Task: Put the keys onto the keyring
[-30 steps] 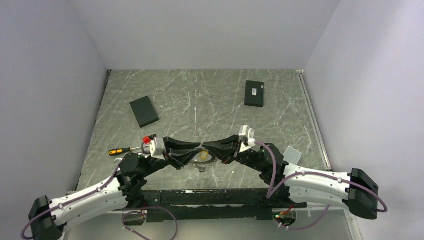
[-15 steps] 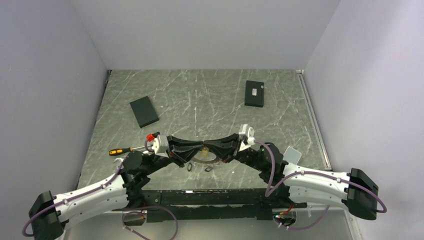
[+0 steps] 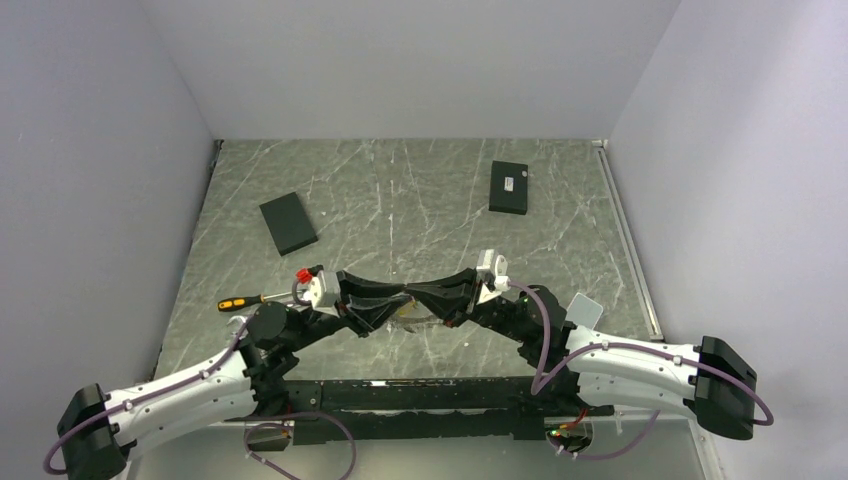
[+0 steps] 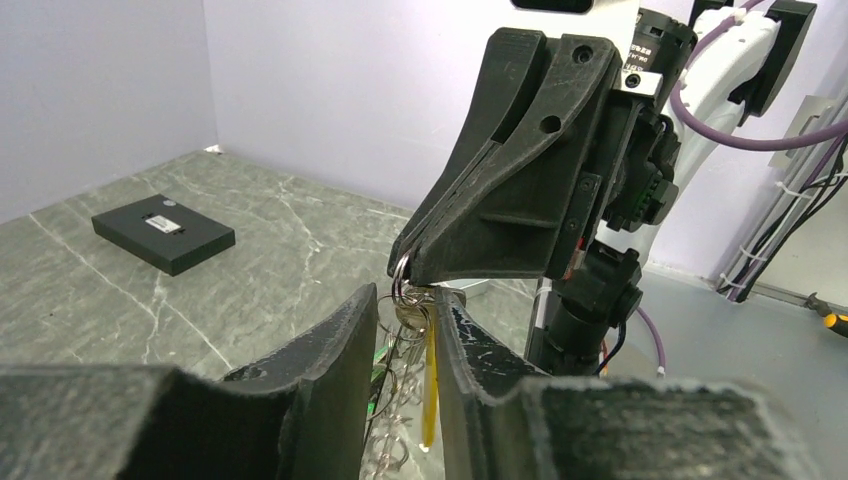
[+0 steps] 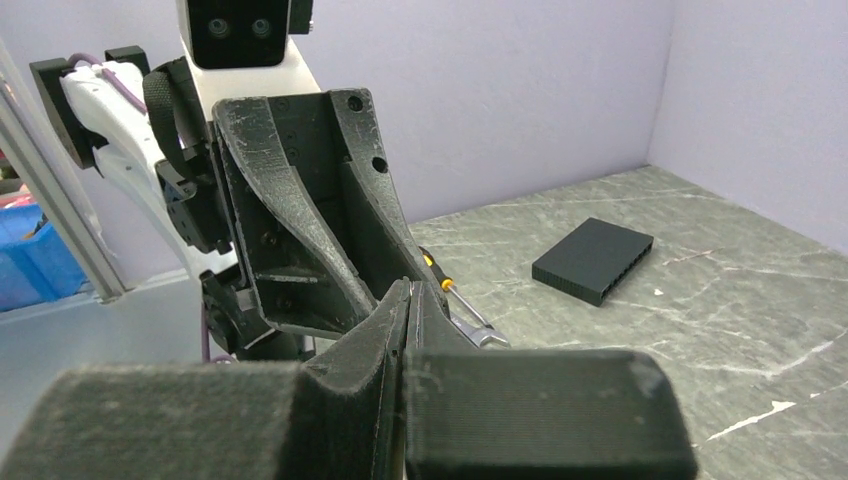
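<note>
Right gripper (image 5: 408, 290) pinched shut on keyring (image 4: 399, 276), tip to tip with left gripper (image 4: 406, 293). Left jaws a narrow slit, keys (image 4: 412, 318) hanging inside. Half second back, keys dangled lower under tips; now tucked up. Table (image 3: 400, 200) near edge just behind tools, open marble ahead. Screwdriver (image 3: 240, 302) by left wrist.

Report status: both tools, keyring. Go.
Right tool shut on keyring. Left tool straddles hanging yellow-headed key, grip unclear. Screwdriver aside, nothing blocking.
</note>
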`<move>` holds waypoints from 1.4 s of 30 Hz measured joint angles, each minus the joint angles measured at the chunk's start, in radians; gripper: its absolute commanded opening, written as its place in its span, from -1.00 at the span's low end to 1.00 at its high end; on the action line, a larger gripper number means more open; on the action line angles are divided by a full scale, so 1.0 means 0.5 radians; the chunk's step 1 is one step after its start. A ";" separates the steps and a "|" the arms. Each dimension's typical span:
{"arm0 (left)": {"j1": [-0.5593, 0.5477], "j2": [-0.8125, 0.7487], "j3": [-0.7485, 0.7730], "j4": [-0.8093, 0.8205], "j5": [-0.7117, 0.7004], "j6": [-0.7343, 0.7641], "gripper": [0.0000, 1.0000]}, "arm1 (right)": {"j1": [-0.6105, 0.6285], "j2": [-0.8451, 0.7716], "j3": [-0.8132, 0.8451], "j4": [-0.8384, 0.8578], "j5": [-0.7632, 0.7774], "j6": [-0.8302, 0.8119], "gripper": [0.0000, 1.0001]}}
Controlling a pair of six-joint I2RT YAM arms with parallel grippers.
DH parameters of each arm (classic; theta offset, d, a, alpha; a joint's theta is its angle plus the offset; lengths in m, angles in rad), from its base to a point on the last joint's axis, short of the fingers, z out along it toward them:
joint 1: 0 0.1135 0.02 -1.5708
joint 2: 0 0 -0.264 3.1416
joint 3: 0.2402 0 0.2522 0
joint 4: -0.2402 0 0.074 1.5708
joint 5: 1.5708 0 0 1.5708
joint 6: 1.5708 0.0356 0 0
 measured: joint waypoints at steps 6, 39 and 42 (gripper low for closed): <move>0.000 0.014 0.000 0.005 0.001 0.001 -0.68 | 0.000 0.000 0.001 0.000 -0.009 0.001 -1.00; -0.006 0.021 0.629 -1.257 0.092 0.489 -1.00 | -0.002 -0.153 0.156 -0.566 -0.056 -0.159 -0.10; -0.005 0.027 0.670 -1.414 0.086 0.546 -1.00 | -0.002 -0.202 0.157 -0.713 -0.037 -0.172 0.19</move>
